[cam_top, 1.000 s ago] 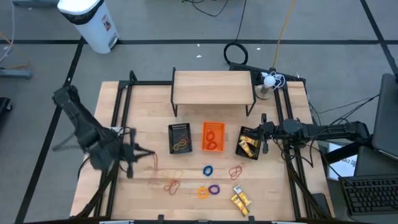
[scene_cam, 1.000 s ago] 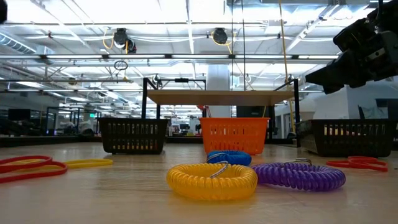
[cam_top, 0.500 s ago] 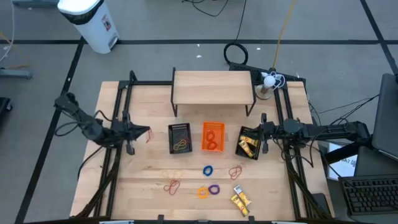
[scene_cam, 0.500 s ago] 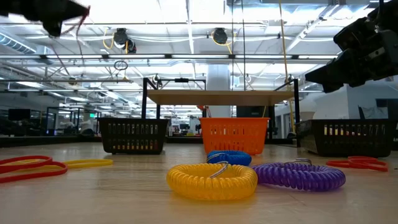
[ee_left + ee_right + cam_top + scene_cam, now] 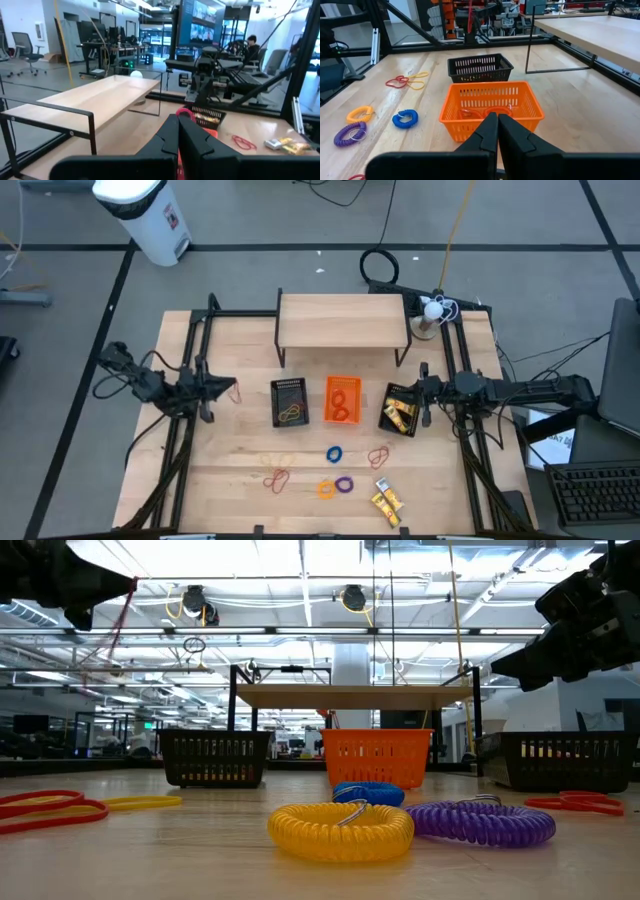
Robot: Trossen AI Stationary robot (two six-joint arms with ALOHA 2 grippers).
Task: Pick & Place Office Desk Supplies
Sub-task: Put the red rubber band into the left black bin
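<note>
My left gripper [image 5: 228, 388] is shut on a thin red rubber band [image 5: 118, 618], high above the table's left part, left of the left black mesh tray [image 5: 289, 402]. My right gripper [image 5: 424, 393] hangs shut and still beside the right black mesh tray [image 5: 402, 410]; it points at the orange tray [image 5: 492, 107]. Lying flat on the table are red and orange rubber bands [image 5: 277, 478], another red band [image 5: 378, 455], blue [image 5: 334, 452], orange [image 5: 326, 489] and purple [image 5: 344, 484] coil rings, and yellow oblong pieces [image 5: 388, 500]. My left gripper pinches the red rubber band between its two fingertips, near one end of the loop [image 5: 185, 114]. The fingers lie about level and point toward the table's right. The band is lifted clear and hangs slack below the fingertips [image 5: 110, 635].
A low wooden shelf on black legs [image 5: 343, 320] stands at the far side behind the three trays. Black frame rails [image 5: 190, 370] run along both sides of the table. Bare wood lies between the trays and the loose items near the front.
My left gripper has moved across the table's left part toward the far edge, staying shut. The red rubber band came along with it, still hanging clear in the air. The right arm kept still.
</note>
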